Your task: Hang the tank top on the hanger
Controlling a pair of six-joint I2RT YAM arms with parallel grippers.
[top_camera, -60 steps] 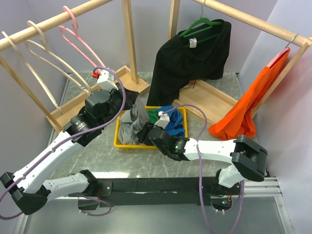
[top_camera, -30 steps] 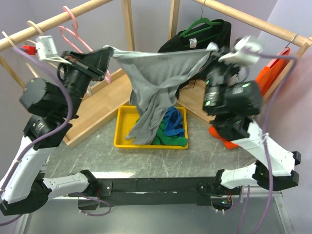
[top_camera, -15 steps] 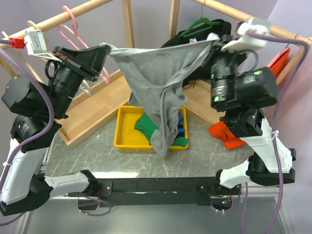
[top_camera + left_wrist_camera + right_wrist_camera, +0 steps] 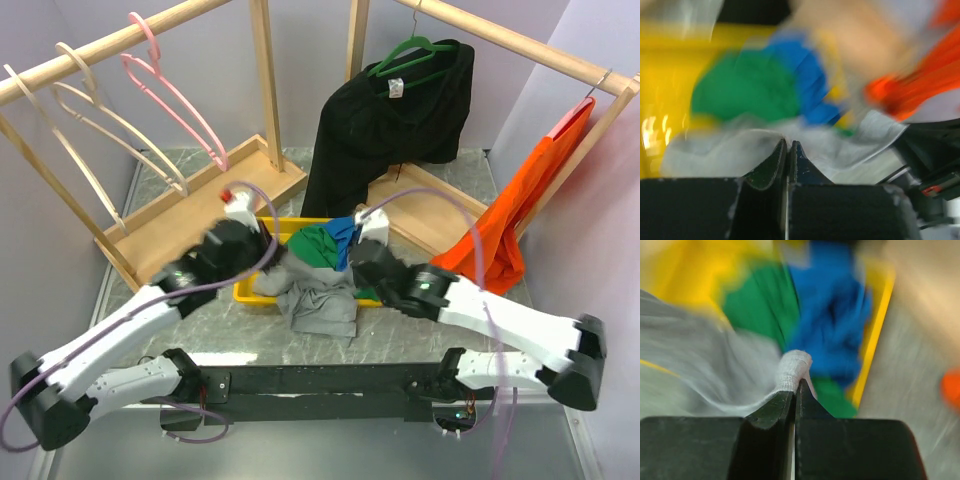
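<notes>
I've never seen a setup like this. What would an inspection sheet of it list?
Surface: grey marbled table.
Job's things: tank top bunched over the yellow bin's near rim onto the table; pink hanger bare on the left rail.
Clutter: green garment and blue garment in the bin.
Claws: left claw and right claw both shut on the tank top.
Cables: purple cables loop loosely above the table.
Surroundings: cream hangers, black garment on green hanger, orange top.

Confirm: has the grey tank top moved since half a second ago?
Yes. The tank top has dropped from rail height and now lies bunched over the near rim of the yellow bin.
</notes>
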